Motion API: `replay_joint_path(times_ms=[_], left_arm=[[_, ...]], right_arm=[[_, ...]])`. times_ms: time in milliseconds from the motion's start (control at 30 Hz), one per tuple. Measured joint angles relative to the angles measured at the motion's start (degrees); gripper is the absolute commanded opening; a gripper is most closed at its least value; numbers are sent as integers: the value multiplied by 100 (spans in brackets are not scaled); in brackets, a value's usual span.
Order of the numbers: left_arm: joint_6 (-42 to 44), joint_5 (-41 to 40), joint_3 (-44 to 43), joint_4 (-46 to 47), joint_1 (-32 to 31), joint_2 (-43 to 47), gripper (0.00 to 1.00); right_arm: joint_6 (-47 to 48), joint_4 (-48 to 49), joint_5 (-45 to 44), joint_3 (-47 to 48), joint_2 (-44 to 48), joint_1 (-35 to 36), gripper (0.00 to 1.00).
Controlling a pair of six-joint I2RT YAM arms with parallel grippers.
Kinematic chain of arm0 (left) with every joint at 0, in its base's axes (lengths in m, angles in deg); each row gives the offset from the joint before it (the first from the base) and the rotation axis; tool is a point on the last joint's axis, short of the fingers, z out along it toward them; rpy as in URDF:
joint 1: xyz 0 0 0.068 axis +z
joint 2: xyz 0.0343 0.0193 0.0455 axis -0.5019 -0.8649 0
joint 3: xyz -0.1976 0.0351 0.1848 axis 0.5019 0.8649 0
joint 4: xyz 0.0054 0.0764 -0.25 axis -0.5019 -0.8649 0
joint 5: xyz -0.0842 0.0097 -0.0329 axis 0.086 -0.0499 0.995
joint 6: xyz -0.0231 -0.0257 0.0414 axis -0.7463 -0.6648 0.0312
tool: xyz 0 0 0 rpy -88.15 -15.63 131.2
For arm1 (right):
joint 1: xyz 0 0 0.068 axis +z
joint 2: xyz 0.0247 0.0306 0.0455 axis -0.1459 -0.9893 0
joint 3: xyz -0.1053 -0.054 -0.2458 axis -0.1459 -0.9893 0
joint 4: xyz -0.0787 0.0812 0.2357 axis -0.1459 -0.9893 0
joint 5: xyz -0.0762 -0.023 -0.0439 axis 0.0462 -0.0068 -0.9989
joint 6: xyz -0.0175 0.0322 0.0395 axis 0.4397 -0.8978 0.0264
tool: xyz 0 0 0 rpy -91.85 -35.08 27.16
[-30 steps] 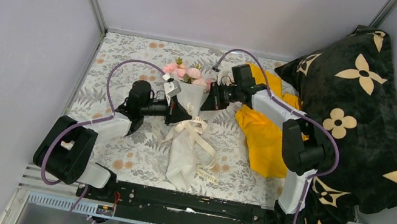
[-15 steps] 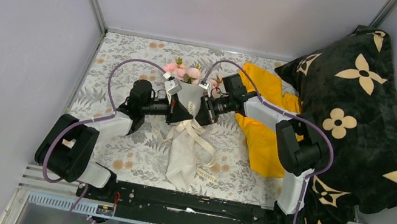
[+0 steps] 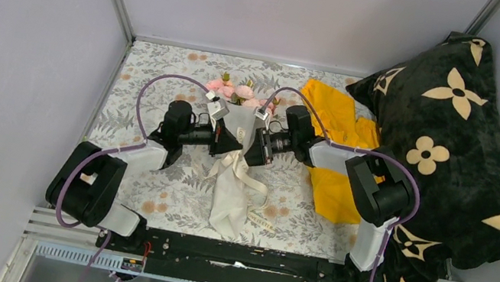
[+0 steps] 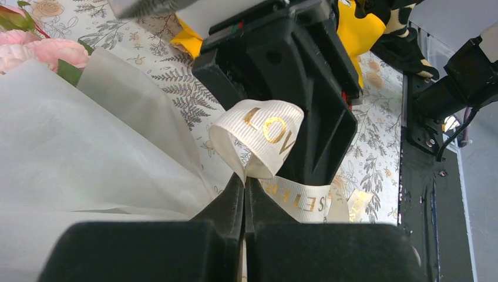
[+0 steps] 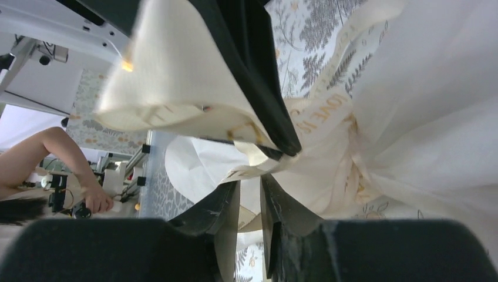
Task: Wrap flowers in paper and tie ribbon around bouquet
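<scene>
Bouquet [image 3: 226, 191] lies between both grippers, axis far-to-near, blooms [image 3: 232, 90] far; ribbon [image 4: 267, 132] bow at its waist. Left gripper [image 4: 244, 188] clamped shut on the left loop. Right gripper [image 5: 249, 200] just right of waist, jaws cracked open, ribbon in the gap, seemingly unclamped.

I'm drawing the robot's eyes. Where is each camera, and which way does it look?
Top camera: high behind the arms, looking down at the table; both arms show.
Left wrist camera: on the left arm, looking past the left gripper, shut on the ribbon, towards the yellow cloth.
Right wrist camera: on the right arm, looking past the right gripper at the paper.
Both wrist cameras see the ribbon and paper.
</scene>
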Motion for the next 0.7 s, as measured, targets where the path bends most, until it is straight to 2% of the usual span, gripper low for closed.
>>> replay_joint_path(times_ms=[133, 333, 567, 700], left_arm=[[42, -4, 0, 0, 0, -46, 0], [122, -37, 2, 2, 0, -57, 0], [149, -37, 2, 11, 0, -57, 0], [146, -42, 13, 50, 0, -57, 0]], right_arm=[[-776, 1187, -52, -210, 7, -7, 28], [-1405, 2092, -197, -391, 7, -28, 32], [-1165, 1746, -529, -450, 9, -37, 42], [-940, 1399, -713, -448, 9, 9, 42]])
